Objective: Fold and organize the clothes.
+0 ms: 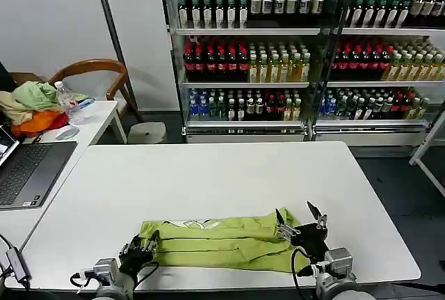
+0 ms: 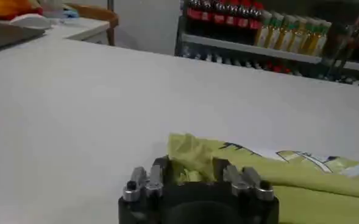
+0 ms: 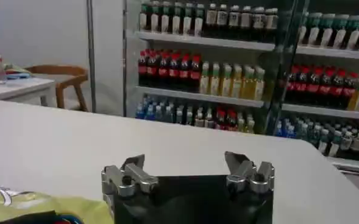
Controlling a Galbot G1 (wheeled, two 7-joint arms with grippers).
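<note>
I count one lime yellow-green soft T-shirt [image 1: 221,244] on one white rectangular table [image 1: 229,182]. I see two metal-fingered grippers: left gripper [image 1: 141,251], right gripper [image 1: 300,220].

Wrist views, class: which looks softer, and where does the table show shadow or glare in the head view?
Left wrist view: softest, the T-shirt edges and the shelf bottles smeared. Right wrist view: the right gripper crisp, far bottles slightly soft. Head view: even light, faint shadow under the T-shirt's near edge, no strong glare on the table.
</note>
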